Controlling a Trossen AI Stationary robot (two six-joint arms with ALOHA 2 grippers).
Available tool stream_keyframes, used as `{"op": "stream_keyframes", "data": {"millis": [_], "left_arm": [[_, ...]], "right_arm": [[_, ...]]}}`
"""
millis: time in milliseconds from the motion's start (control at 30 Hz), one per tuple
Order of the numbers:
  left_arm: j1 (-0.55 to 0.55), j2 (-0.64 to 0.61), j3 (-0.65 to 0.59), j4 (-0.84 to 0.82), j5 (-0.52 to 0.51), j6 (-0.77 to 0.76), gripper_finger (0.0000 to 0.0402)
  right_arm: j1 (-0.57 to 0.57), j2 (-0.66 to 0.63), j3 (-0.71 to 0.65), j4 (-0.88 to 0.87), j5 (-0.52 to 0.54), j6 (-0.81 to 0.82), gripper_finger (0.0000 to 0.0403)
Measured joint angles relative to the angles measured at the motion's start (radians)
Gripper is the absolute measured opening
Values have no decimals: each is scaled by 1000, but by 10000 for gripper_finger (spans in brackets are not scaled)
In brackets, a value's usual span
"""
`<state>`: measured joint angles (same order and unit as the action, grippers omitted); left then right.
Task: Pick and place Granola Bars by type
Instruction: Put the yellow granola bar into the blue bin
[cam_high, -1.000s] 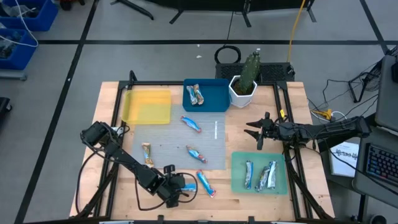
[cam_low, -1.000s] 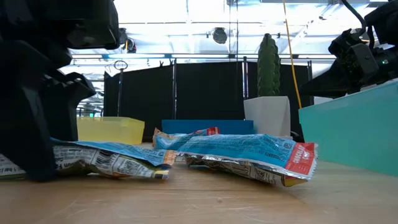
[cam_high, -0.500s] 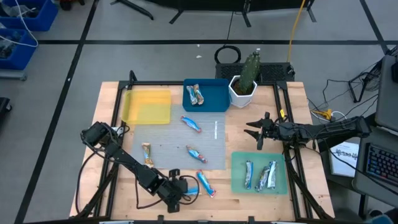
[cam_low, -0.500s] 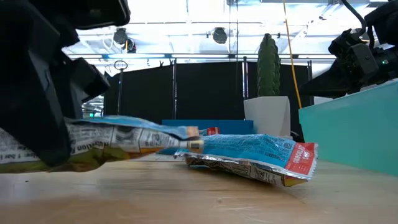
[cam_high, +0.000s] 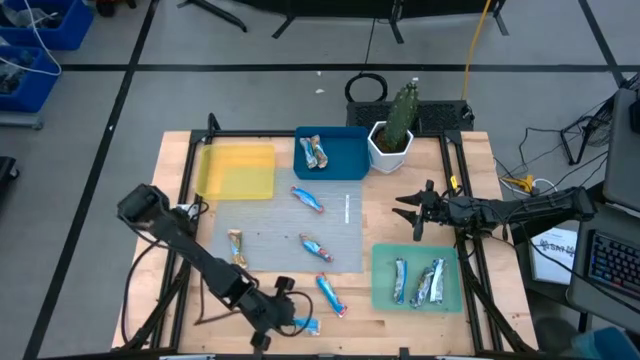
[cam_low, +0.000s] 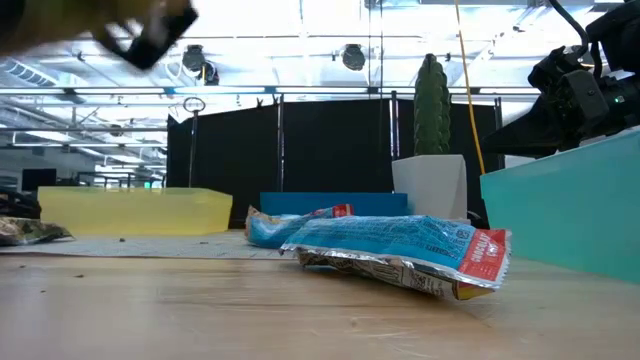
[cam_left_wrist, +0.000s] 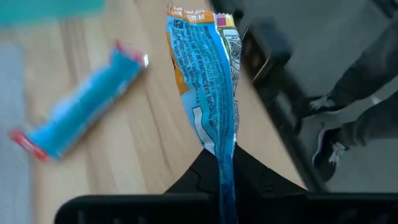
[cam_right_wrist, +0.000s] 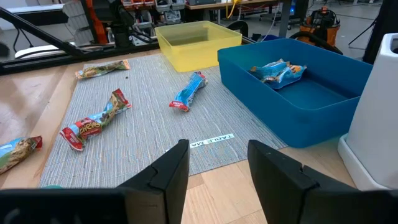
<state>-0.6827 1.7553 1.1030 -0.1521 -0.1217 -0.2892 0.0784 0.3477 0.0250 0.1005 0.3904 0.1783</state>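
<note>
Granola bars in shiny blue wrappers lie scattered over the wooden counter (cam_high: 470, 160) in the high view: one on the grey woven mat (cam_high: 270, 225) just below frame centre (cam_high: 308, 199), one near the mat's lower right (cam_high: 316, 247), one on bare wood at lower centre (cam_high: 329, 294), and a brownish bar (cam_high: 236, 246) at the mat's left edge. A crinkled pair of bars (cam_high: 316, 153) sits in the deep blue rectangular tray (cam_high: 350, 160) at upper centre, beside the empty-looking yellow translucent tray (cam_high: 240, 170) to its left and a white pot with a green cactus (cam_high: 393, 135) to its right. Silvery-blue bars (cam_high: 419, 282) rest in the flat teal tray (cam_high: 385, 260) at lower right. Near the bottom edge, left of centre, the left hand (cam_high: 290, 318) is clamped shut on a blue bar with white and orange print (cam_left_wrist: 208, 81), which the left wrist view shows pinched at one end between the dark fingers (cam_left_wrist: 249, 174) and raised clear of the wood, with another blue bar (cam_left_wrist: 81, 115) lying flat nearby. At mid-right, the right hand (cam_high: 412, 216) hovers beside the mat with its fingers (cam_right_wrist: 277, 171) spread apart, holding nothing.
</note>
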Motion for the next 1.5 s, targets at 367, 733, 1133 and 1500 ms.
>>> {"op": "stream_keyframes", "data": {"millis": [367, 733, 1133, 1500], "left_arm": [[41, -251, 2, 1, -44, 112, 17], [212, -402, 2, 35, -115, 210, 16], [491, -428, 2, 202, 7, 254, 16], [705, -427, 53, 313, -31, 298, 16]], "right_arm": [[0, 0, 0, 0, 0, 0, 157], [0, 0, 0, 0, 0, 0, 157], [0, 0, 0, 0, 0, 0, 157], [0, 0, 0, 0, 0, 0, 157]]}}
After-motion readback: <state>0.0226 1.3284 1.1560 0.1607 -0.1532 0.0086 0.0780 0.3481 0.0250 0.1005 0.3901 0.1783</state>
